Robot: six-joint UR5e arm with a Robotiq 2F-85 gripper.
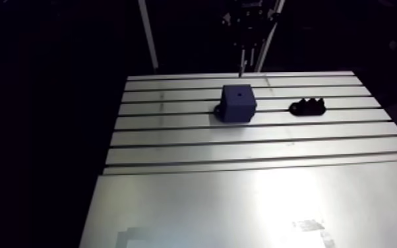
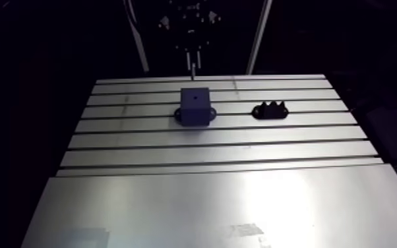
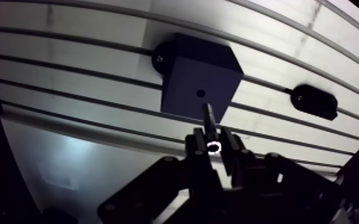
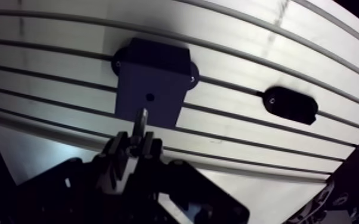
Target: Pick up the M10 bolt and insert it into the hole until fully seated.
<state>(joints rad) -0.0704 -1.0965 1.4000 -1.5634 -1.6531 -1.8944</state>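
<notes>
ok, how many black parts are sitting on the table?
2. A block with a hole on top stands on the slotted table; a small low holder lies beside it, not touching. The bolt is held between the fingers, off the table.

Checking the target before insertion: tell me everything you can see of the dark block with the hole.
The block is a dark, matte, boxy piece, plastic by its look, standing upright on the slotted table. One small round hole opens in its top face, with nothing in it. Low mounting ears at two opposite sides lie flat on the table; one shows a screw. The bolt hangs above, not touching.
</notes>
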